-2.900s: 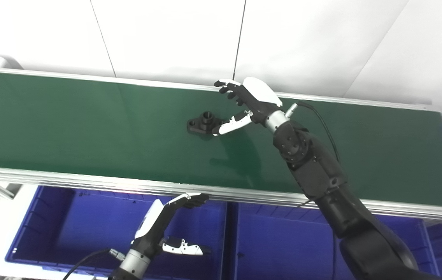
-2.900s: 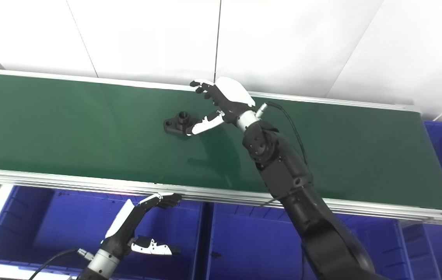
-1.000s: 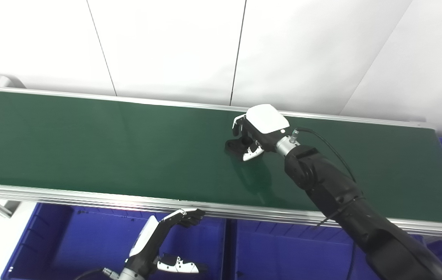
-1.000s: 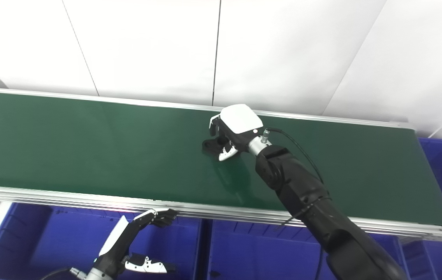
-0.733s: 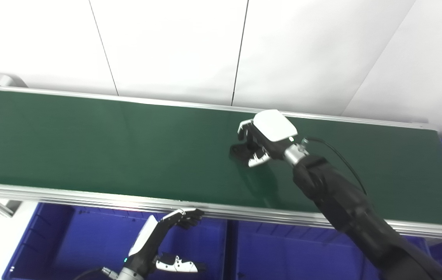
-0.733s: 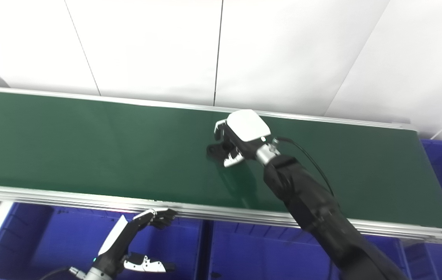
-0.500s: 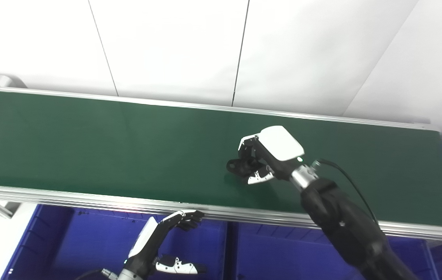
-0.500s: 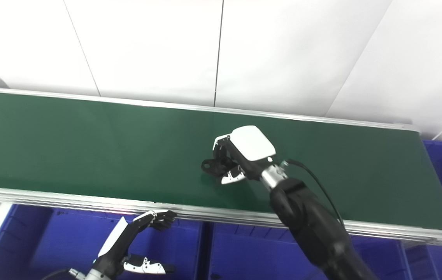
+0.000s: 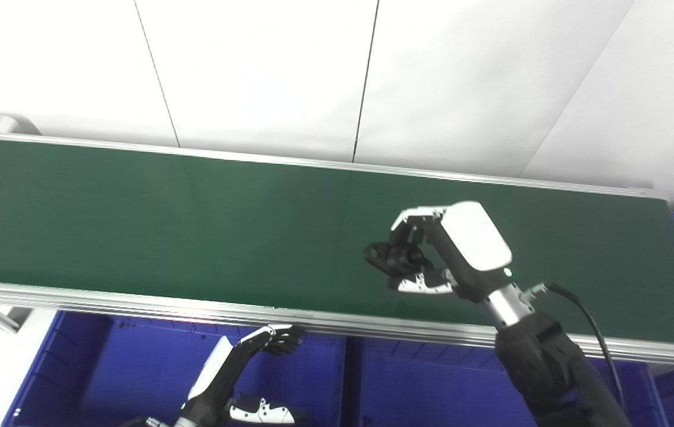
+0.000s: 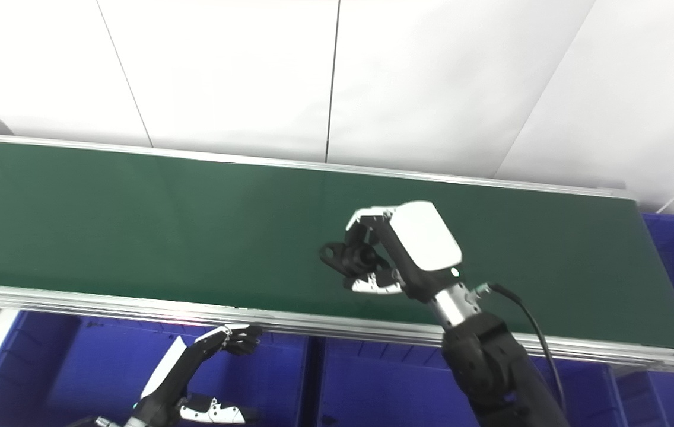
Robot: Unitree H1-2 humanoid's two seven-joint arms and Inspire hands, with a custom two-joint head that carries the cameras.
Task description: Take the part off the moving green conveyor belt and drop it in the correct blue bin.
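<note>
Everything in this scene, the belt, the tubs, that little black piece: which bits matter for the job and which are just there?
Part of the job:
- black part, held in the right hand
- green conveyor belt
- blue bins below the belt's near edge

Just there:
- left hand, open, low over a bin
- white wall panels
- black cable on the right arm

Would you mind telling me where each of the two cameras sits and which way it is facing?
Left eye view: on the robot's head, looking down and forward over the green conveyor belt toward a white wall; shows the right hand holding the black part, and the left hand over a blue bin.
Right eye view: beside it on the head, facing the same way; everything sits further left in the picture.
Shared: belt, part, both hands, bins.
</note>
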